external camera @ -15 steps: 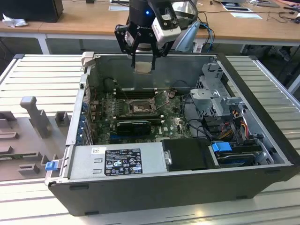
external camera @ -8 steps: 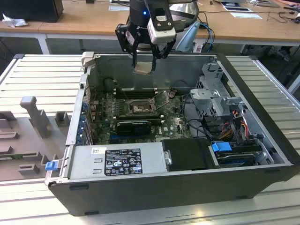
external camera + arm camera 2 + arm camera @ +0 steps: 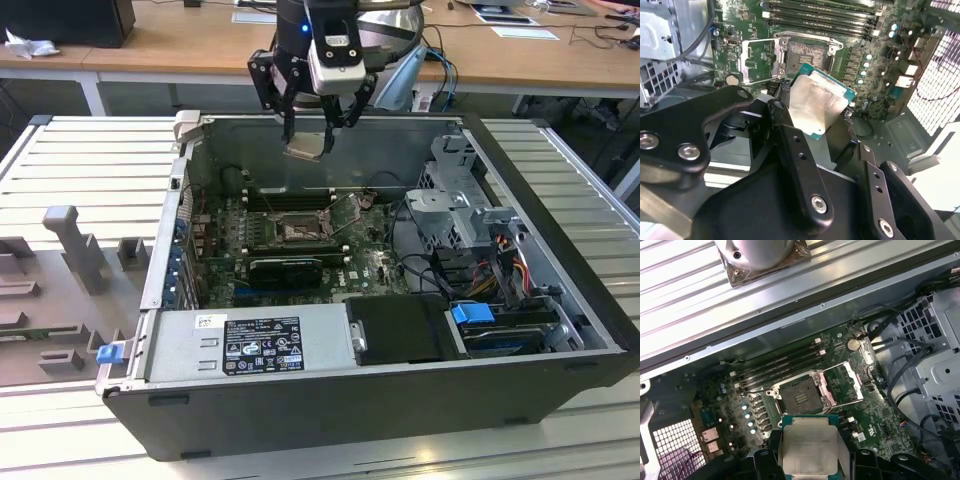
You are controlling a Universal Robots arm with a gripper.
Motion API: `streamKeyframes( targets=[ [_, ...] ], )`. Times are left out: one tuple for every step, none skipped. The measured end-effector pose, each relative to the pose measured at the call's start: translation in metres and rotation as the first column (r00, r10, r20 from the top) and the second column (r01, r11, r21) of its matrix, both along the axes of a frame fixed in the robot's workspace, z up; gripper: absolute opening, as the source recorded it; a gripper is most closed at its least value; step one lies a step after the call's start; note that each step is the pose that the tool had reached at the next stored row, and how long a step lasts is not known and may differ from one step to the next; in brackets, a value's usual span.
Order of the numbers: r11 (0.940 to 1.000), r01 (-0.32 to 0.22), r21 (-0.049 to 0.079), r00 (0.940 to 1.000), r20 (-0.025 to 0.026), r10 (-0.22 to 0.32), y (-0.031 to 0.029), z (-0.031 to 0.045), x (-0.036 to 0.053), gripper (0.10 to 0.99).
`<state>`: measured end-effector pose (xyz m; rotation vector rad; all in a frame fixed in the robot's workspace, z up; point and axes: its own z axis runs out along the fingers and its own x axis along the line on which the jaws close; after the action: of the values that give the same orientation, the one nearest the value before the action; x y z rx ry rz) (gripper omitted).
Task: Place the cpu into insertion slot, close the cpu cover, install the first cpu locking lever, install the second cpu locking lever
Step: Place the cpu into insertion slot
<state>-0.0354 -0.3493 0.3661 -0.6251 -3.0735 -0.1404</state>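
Illumination is bright and even, apparently from overhead. In the second wrist view, the cpu (image 3: 816,102) clamped in the gripper (image 3: 813,118) carries a washed-out glare patch on its metal top. In the exterior view, the motherboard (image 3: 300,235) below the gripper lies in soft shadow. The slatted table (image 3: 90,160) beside it is brightly lit.

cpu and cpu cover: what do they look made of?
cpu: dull silver-grey metal lid, matte with soft glare, on a green base showing at its edges, likely laminate. cpu cover: thin bright silver sheet metal, probably stamped steel; bare shiny edges round a square window.
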Motion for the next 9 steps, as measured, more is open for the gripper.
streamKeyframes(
  targets=[
    [0.9999,0.012,0.0,0.9999,0.0,-0.012,0.0,0.0,0.0,0.533],
    [0.9997,0.023,0.0,0.9997,0.0,-0.023,0.0,-0.0001,0.0,0.533],
    [0.9994,0.034,0.0,0.9994,0.0,-0.034,0.0,-0.0001,0.0,0.533],
    [0.999,0.044,0.0,0.999,0.0,-0.044,0.0,-0.0001,0.0,0.533],
    [0.9982,0.06,0.0,0.9982,0.0,-0.06,0.0,-0.0002,0.0,0.533],
    [0.9976,0.069,0.0,0.9976,0.0,-0.069,0.0,-0.0002,0.0,0.533],
    [0.9969,0.079,0.0,0.9969,0.0,-0.079,0.0,-0.0002,0.0,0.533],
    [0.9957,0.092,0.0,0.9957,0.0001,-0.092,0.0,-0.0002,0.0,0.533],
    [0.9938,0.111,0.0,0.9938,0.0,-0.111,0.0,-0.0003,0.0,0.533]
  ],
)
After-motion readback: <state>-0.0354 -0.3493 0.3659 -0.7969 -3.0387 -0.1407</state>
